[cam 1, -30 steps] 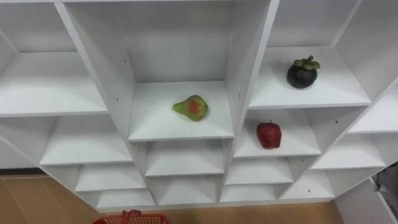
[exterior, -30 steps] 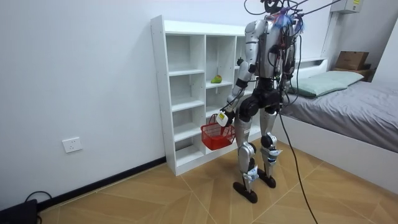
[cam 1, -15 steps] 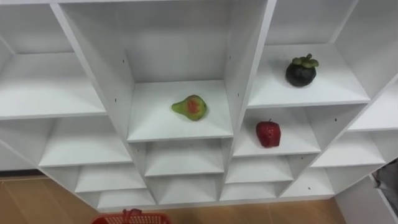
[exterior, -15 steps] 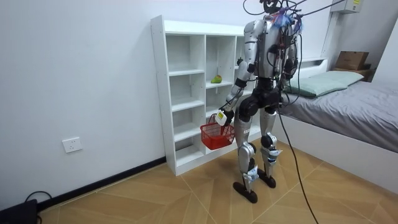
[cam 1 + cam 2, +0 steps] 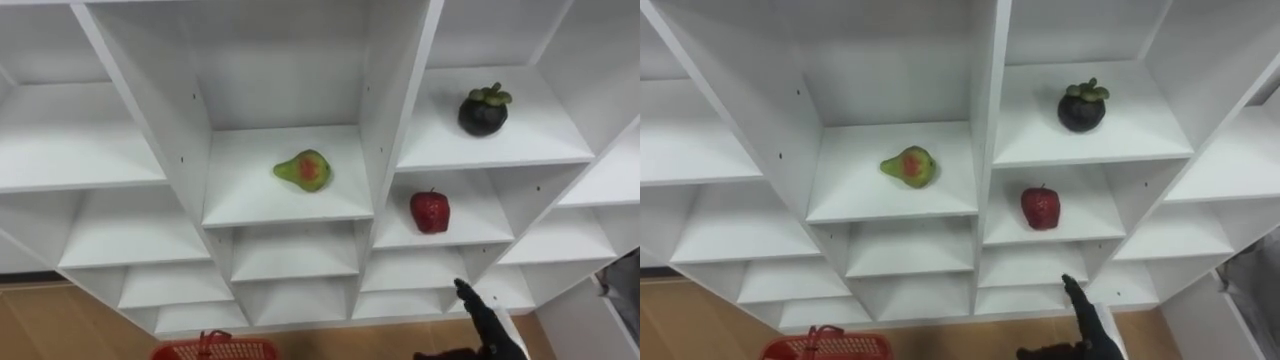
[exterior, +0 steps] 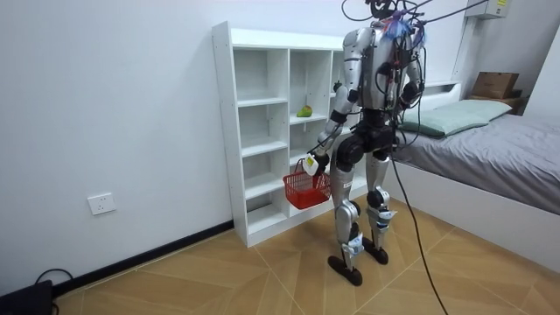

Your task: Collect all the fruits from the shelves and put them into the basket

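Observation:
The white closet (image 5: 388, 120) stands right in front of me. A green-and-red pear (image 5: 303, 170) lies in its middle compartment. To the right, a dark mangosteen (image 5: 483, 110) sits on the upper shelf and a red apple (image 5: 430, 212) on the shelf below it. My right hand (image 5: 487, 322) rises at the lower right, open with straight fingers, below the apple and apart from it. A red basket (image 6: 306, 188) hangs at knee height from my left hand (image 6: 313, 163), which is curled round its handle. The basket's rim (image 5: 215, 349) shows at the bottom edge.
I stand upright on the wooden floor (image 6: 262, 271), facing the closet (image 6: 262, 131). A bed (image 6: 499, 149) is close by on my right, at the room view's right, with a cardboard box (image 6: 494, 85) beyond it. The closet's other compartments hold nothing.
My right hand has come up into the eye view from the lower right. The fruits have not moved, and the basket still hangs from my left hand.

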`<state>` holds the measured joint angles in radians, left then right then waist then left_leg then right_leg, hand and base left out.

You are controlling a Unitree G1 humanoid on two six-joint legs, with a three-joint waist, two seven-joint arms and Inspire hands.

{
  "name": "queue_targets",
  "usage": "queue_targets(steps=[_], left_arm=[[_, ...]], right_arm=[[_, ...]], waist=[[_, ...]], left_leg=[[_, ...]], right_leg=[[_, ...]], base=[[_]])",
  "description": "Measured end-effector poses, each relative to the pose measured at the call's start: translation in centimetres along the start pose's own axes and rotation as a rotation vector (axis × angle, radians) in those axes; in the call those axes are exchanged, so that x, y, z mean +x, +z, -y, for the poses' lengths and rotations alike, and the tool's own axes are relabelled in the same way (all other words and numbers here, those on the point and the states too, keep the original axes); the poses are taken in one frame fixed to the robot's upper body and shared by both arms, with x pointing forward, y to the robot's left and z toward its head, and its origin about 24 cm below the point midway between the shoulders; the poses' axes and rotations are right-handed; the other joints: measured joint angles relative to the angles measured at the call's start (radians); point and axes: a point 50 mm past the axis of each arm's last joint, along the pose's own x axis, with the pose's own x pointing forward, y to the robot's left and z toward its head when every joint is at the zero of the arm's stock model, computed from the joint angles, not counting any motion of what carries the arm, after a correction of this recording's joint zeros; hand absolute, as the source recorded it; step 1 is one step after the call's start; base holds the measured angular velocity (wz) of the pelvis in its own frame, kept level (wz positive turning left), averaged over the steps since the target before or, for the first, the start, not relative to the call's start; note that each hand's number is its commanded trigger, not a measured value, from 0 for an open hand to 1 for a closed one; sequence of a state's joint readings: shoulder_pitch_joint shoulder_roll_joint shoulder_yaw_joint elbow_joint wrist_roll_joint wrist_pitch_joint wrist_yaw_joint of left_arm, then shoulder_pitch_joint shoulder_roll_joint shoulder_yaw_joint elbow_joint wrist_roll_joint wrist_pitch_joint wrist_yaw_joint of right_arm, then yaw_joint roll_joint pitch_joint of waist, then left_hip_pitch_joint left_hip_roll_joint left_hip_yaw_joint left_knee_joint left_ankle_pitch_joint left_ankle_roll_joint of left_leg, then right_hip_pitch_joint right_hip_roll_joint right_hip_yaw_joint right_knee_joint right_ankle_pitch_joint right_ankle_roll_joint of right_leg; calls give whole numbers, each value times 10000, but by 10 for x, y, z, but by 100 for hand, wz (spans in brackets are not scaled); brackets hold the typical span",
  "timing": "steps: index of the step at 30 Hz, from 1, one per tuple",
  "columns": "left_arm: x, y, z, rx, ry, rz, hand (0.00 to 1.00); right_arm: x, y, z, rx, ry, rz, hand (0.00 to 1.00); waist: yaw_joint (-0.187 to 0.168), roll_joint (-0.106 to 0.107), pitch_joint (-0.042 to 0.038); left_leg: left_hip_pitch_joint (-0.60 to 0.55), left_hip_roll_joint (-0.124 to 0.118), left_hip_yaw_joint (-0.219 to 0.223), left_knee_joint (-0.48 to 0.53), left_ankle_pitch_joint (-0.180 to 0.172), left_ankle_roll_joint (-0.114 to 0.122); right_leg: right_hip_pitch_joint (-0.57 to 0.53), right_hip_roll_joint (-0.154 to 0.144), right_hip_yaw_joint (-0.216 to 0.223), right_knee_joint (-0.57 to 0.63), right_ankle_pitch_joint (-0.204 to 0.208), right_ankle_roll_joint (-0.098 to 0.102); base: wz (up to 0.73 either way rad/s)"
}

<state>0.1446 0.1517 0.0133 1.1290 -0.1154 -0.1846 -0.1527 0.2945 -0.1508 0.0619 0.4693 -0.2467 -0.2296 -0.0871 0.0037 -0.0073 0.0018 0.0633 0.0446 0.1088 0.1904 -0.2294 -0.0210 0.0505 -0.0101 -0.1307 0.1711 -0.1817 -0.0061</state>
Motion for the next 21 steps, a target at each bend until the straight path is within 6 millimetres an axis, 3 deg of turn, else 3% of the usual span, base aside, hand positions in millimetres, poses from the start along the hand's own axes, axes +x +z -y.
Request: queue_targets(steps=[5, 10, 13, 21], left_arm=[[1, 4, 2, 58, -217, 197, 100], [-1, 1, 1, -28, -382, 80, 100], [-1, -1, 1, -59, -487, 22, 100], [-1, -1, 1, -67, -505, 15, 100]], right_arm=[[3, 23, 6, -188, -288, 1017, 0], [2, 64, 22, -488, -1076, 2855, 0], [0, 78, 28, -408, -1586, 3623, 0], [-2, 84, 31, -772, -2199, 3942, 0]], waist=[[14, 13, -5], [0, 37, -21], [32, 29, -24], [45, 36, -38]], left_leg=[[11, -5, 7, 74, 0, 1], [29, -4, 20, 32, 7, 11], [58, -4, 50, -21, 7, 12], [-1, -3, 86, -40, 7, 12]], right_leg=[[-16, 9, 127, -7, 6, 11], [-7, 27, 207, -2, 25, 10], [-18, 30, 241, -7, 29, 10], [-117, 39, 247, 21, 33, 9]], base=[[0], [-4], [-2], [-2]])
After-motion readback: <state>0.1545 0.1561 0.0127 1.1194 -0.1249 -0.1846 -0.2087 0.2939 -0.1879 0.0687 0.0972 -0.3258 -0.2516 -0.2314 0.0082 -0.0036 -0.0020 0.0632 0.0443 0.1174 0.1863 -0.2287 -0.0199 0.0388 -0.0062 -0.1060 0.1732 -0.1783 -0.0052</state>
